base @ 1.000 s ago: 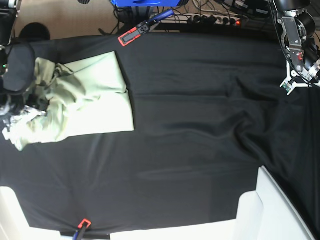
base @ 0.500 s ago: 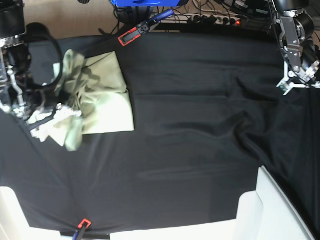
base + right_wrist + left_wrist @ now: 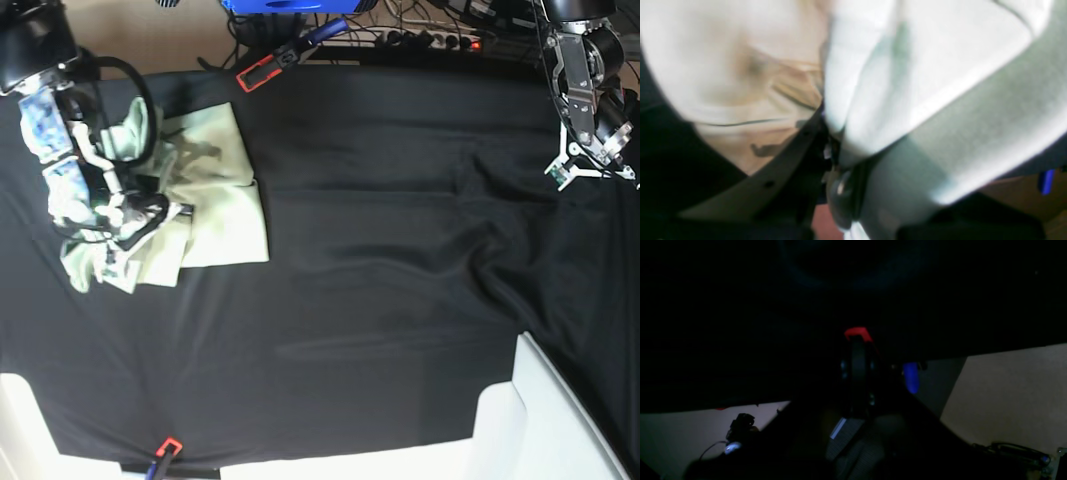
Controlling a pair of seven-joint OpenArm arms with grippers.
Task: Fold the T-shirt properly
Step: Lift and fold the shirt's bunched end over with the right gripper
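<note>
The pale mint-green T-shirt [image 3: 215,185] lies bunched at the left of the black cloth [image 3: 400,260]. Its right half is flat and its left part is gathered in folds. My right gripper [image 3: 140,215] is over that gathered part and shut on a fold of it. In the right wrist view, blurred T-shirt [image 3: 940,100] fabric fills the frame and runs down between the dark fingers [image 3: 840,186]. At the far right, above the cloth, my left gripper [image 3: 580,168] is shut and holds nothing. The left wrist view is almost black.
Red-tipped clamps [image 3: 258,73] [image 3: 167,447] pin the cloth at the back and front edges. White blocks [image 3: 520,420] stand at the front right. Cables and a power strip [image 3: 440,40] lie behind the table. The cloth is wrinkled at the right [image 3: 500,250].
My right gripper has drawn the shirt's crumpled left part a little to the right. The left arm has shifted slightly.
</note>
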